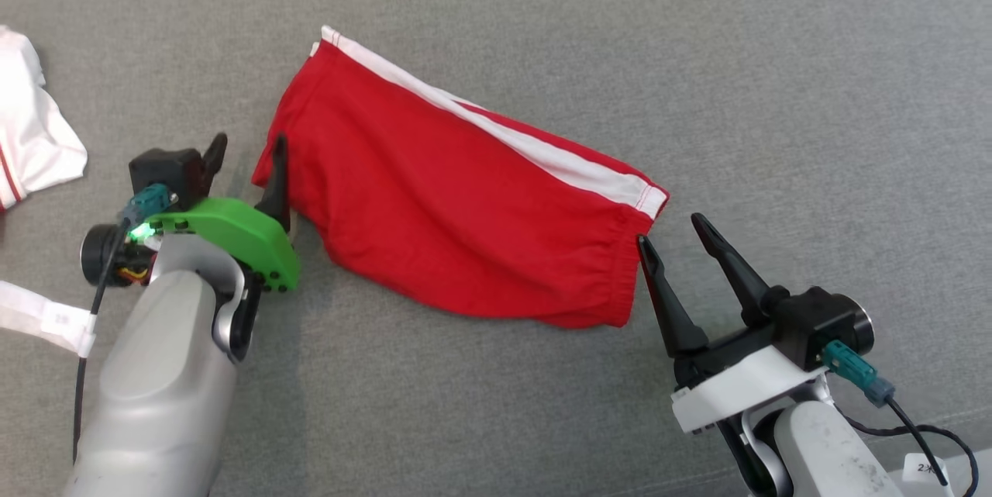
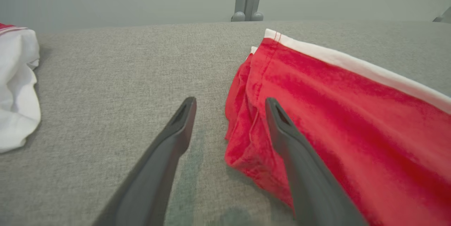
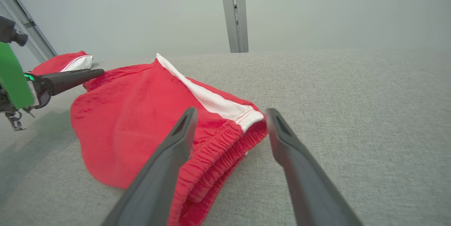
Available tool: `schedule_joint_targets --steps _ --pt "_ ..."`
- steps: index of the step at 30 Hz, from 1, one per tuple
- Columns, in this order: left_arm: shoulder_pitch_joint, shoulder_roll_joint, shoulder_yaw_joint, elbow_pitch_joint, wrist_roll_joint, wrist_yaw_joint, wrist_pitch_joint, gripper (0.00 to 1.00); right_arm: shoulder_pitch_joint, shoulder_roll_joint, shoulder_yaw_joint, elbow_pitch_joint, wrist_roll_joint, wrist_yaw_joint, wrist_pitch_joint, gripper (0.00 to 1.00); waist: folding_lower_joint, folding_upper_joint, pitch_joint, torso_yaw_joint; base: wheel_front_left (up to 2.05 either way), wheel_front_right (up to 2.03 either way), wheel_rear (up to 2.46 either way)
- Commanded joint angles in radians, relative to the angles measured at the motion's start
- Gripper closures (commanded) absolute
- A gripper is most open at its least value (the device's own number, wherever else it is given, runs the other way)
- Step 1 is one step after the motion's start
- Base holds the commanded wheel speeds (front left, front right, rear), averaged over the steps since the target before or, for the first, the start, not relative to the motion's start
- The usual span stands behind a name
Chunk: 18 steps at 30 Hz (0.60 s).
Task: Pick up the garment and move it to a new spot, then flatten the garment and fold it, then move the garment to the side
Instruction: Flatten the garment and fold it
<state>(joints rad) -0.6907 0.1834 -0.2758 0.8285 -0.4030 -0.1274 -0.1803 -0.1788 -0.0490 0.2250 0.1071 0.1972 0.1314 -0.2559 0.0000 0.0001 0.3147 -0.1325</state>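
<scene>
The left tool (image 1: 248, 142) and right tool (image 1: 669, 229) are hanging open, empty, at opposite ends of the soft, light red shorts (image 1: 465, 226), likely best pinched at leg hem (image 1: 298, 113) and elastic waistband (image 1: 620, 284).

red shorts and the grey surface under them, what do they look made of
Red shorts: soft matte cloth, probably cotton knit; it wrinkles and gathers at the elastic waistband. Grey surface: woven upholstery-like fabric, matte, with a fine flecked weave.
</scene>
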Motion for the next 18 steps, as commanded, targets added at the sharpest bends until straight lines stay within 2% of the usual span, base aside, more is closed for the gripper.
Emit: schedule_joint_targets --steps 1,14,15,16,17,18 --pt "0.017 0.014 0.002 0.008 -0.017 -0.003 0.021 0.00 0.016 -0.003 -0.005 -0.011 -0.007 -0.001 0.007 0.00 0.0000 -0.0001 -0.030 -0.012 0.00 0.00 0.00" --pt "0.021 0.046 -0.022 0.015 -0.116 -0.004 0.158 0.00 0.036 -0.003 -0.013 -0.065 0.004 -0.001 0.025 0.00 0.0000 -0.0001 0.000 -0.052 0.00 0.00 0.00" --pt "0.021 0.043 -0.026 0.013 -0.118 -0.004 0.163 0.11 0.035 -0.003 -0.013 -0.065 0.004 -0.001 0.025 0.00 0.0000 -0.0001 0.001 -0.052 0.00 0.00 0.00" --pt "0.023 0.039 -0.028 0.012 -0.128 -0.004 0.171 0.41 0.033 -0.003 -0.014 -0.065 0.003 -0.001 0.024 0.00 0.0000 -0.0001 0.002 -0.053 0.00 0.00 0.00" --pt "0.027 0.037 -0.034 0.010 -0.136 -0.004 0.179 0.59 0.031 -0.003 -0.012 -0.066 0.004 -0.001 0.023 0.00 0.0000 -0.0001 0.002 -0.054 0.00 0.00 0.00" --pt "0.034 0.039 -0.048 0.005 -0.138 -0.004 0.188 0.73 0.027 -0.003 -0.009 -0.067 0.004 -0.001 0.022 0.00 0.0000 -0.0001 0.001 -0.054 0.00 0.00 0.00"
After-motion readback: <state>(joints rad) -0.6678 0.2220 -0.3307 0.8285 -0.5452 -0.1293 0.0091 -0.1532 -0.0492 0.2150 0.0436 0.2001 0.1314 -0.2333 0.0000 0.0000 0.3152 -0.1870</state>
